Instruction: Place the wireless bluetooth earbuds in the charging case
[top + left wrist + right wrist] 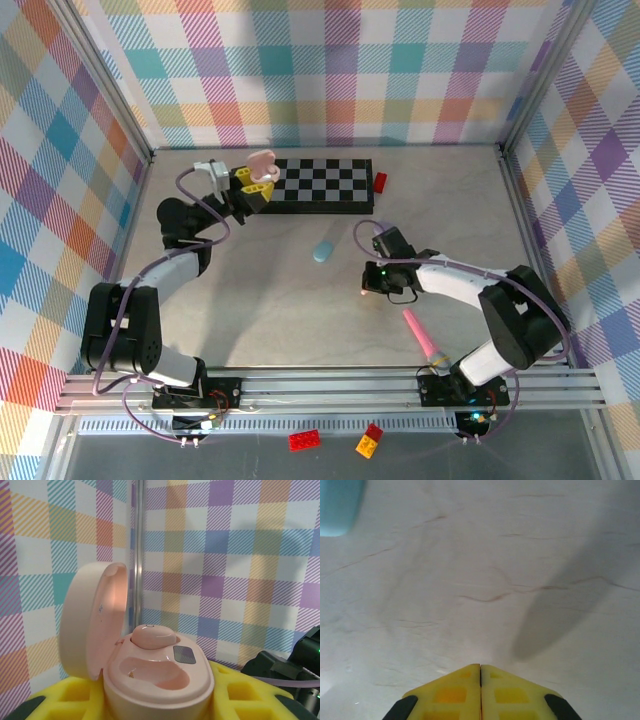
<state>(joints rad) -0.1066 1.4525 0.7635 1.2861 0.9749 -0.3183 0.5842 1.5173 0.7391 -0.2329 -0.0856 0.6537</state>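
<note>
My left gripper [255,186] is raised at the back left and shut on a pink oval charging case [160,680]. The case's lid [92,622] stands open. One pink earbud [152,636] sits in the far socket, and the near socket [155,672] holds nothing. The yellow fingers [250,697] press the case's sides. My right gripper [373,285] hangs low over the table's middle, its yellow fingertips [495,680] shut together on nothing. A light blue case [321,251] lies just left of it, and its corner [337,505] shows in the right wrist view.
A black-and-white checkerboard [325,185] lies at the back, with a red brick [380,181] at its right end. A long pink stick [425,340] lies near the right arm's base. Red [305,439] and orange [369,440] bricks sit below the table's front rail.
</note>
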